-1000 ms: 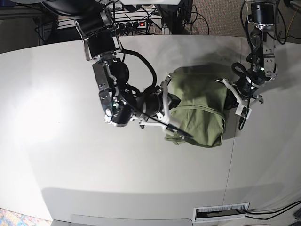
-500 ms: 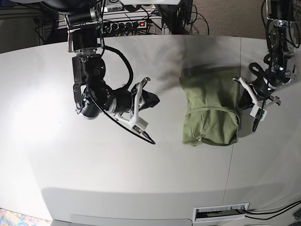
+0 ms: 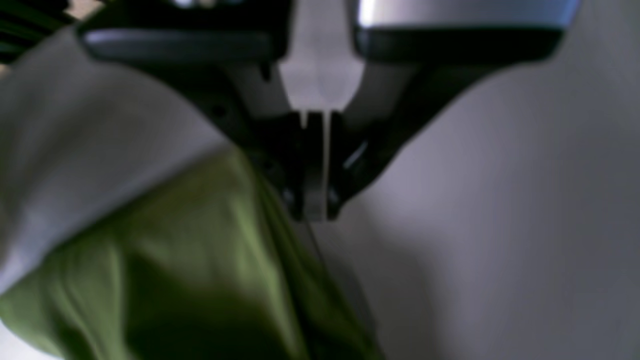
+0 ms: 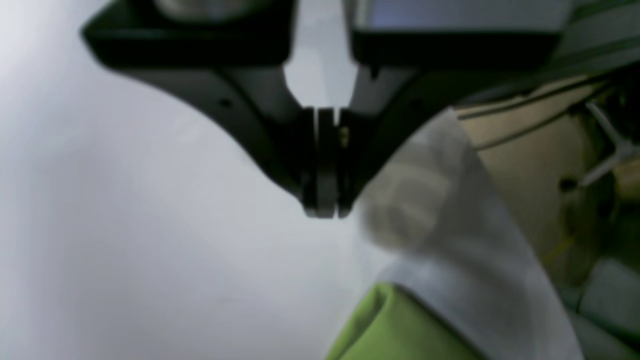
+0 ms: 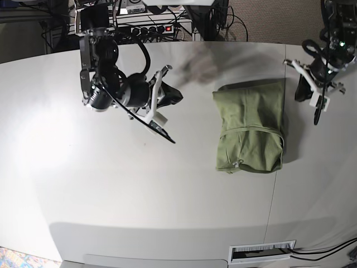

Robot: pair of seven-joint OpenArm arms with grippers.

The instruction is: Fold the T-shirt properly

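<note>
- Left wrist view: the left gripper (image 3: pixel 315 212) fills the top of the picture, its two dark fingers (image 3: pixel 292 200) pressed together with only a hairline slit between them, clenched on nothing.
- Below and to the left of the tips lies the T-shirt (image 3: pixel 200 260), blurred green cloth with soft creases, spread on the pale table (image 3: pixel 500 225). The tips are above the cloth's edge; they do not touch it.
- Right wrist view: the right gripper (image 4: pixel 322 210) is likewise clenched, jaws meeting flat, with nothing between them.
- It hangs over bare table (image 4: pixel 125 250). A corner of the T-shirt (image 4: pixel 395 330) shows at the bottom edge, apart from the tips.
- Base view: the T-shirt (image 5: pixel 251 131) lies folded into a compact, roughly rectangular bundle right of the table's centre, with a fold line across its lower half.
- The left gripper (image 5: pixel 317 114) is up at the right, beside the T-shirt's upper right corner and clear of the cloth.
- The right gripper (image 5: pixel 167 137) is at upper left, well apart from the T-shirt, its thin tips pointing down toward the table (image 5: pixel 111 190).
- A power strip (image 5: pixel 159 28) sits behind the table's far edge.
</note>
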